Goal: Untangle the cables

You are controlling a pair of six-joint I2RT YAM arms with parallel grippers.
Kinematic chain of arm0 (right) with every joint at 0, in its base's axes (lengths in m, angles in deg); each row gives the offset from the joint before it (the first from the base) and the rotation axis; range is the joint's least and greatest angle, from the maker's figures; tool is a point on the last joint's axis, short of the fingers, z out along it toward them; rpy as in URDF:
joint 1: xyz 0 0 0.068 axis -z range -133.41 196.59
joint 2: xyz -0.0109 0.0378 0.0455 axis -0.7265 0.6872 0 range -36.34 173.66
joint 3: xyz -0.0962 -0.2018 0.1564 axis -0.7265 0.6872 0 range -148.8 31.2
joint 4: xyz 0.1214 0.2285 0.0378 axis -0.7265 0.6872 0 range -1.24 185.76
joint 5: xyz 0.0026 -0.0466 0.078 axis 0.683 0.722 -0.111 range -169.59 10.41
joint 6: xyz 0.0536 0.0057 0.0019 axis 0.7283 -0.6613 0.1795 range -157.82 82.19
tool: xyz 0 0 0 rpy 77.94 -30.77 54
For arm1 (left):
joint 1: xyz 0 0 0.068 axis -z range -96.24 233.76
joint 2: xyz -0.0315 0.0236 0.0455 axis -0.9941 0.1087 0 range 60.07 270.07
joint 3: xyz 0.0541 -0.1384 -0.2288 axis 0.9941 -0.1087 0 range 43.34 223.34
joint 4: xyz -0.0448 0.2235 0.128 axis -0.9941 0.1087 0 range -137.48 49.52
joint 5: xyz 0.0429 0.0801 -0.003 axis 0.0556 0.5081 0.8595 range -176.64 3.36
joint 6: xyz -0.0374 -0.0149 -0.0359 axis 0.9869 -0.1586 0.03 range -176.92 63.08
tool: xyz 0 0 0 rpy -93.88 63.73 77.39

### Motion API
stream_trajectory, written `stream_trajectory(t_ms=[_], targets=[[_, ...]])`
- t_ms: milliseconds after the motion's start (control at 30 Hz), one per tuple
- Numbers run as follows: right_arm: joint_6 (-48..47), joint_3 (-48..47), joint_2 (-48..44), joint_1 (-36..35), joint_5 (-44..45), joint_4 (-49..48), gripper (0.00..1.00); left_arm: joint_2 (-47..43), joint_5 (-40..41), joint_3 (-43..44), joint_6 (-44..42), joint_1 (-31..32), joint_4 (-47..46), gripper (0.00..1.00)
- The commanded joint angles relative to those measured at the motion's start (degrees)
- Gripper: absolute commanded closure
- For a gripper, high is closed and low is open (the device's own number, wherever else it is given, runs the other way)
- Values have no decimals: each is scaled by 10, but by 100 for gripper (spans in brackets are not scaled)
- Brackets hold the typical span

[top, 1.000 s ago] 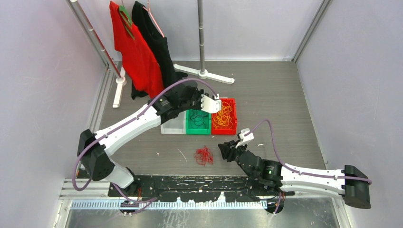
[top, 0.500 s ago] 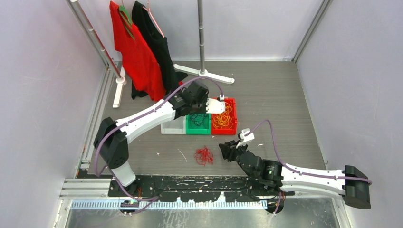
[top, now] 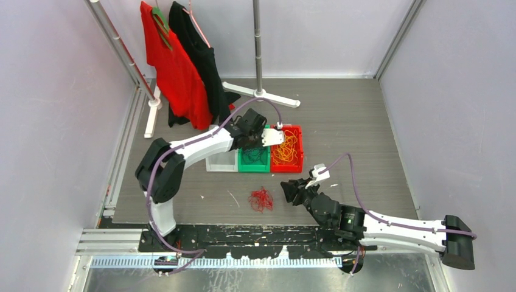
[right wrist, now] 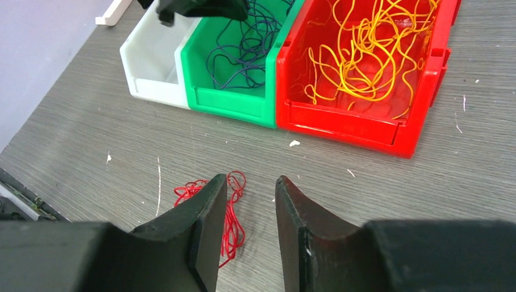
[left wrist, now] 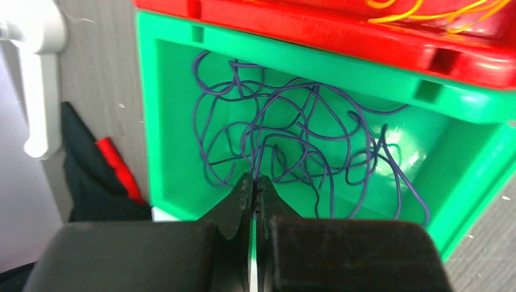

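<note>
On the grey table, three bins stand touching in a row: a white bin (right wrist: 152,91), a green bin (right wrist: 231,103) and a red bin (right wrist: 341,118). The left arm reaches far forward, its elbow bent out to the left and its wrist over the green bin. The left gripper (left wrist: 254,182) points down into that bin with its jaws pressed together. Its tips sit at the edge of the dark purple cable (left wrist: 292,140), and I cannot tell whether a strand is pinched between them.

The purple cable lies as a loose loopy wad across the green bin's floor, spread along the bin's length. The orange-yellow cable (right wrist: 365,55) fills the red bin in wide tangled loops with no clear direction.

The right arm lies low, its elbow far out to the right and its forearm running back toward the centre. The right gripper (right wrist: 251,182) hangs with jaws apart, holding nothing, aimed toward the bins. Just beside and below its left finger, the red cable (right wrist: 232,219) lies on the bare table in front of the green bin. It is a small wad running slightly longer from near to far.
</note>
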Motion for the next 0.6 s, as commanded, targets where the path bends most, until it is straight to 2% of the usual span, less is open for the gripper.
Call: stream_trajectory(t_ms=[0,167,200,433,567], targets=[[-3,-7,6,1,12,-28,59,36,-10,15,20,-12,-49,100],[-6,-7,12,1,4,-39,57,63,-19,63,45,-16,-10,100],[-9,-7,12,1,-3,-42,56,64,-29,77,55,-19,12,95],[-33,-26,48,2,-70,-40,40,13,-124,183,88,-37,181,45],[-37,-38,93,1,-121,-60,35,-38,-199,226,95,-42,289,27]])
